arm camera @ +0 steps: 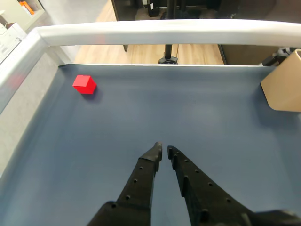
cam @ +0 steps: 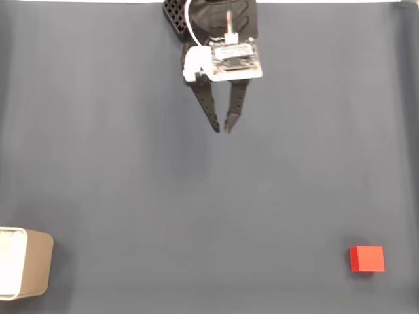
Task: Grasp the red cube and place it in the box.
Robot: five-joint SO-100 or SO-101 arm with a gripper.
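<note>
Claw (cam: 221, 130) clenched, tips nearly touching, holding nothing, near arm base at top; red cube (cam: 366, 258) bottom right, box (cam: 33, 268) bottom left; well apart, pickup not begun.

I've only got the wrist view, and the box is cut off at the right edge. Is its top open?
Observer: Yes. In the fixed view the box shows a white inside from above, though the picture's left edge cuts part of it off.
Operator: And where does the arm sit relative to the cube and box?
Observer: In that view the gripper hangs near the top middle, the cube lies in the lower right corner and the box in the lower left.
Operator: Anything mounted above the fingers?
Observer: A white circuit board with a white cable running up from it.
</note>
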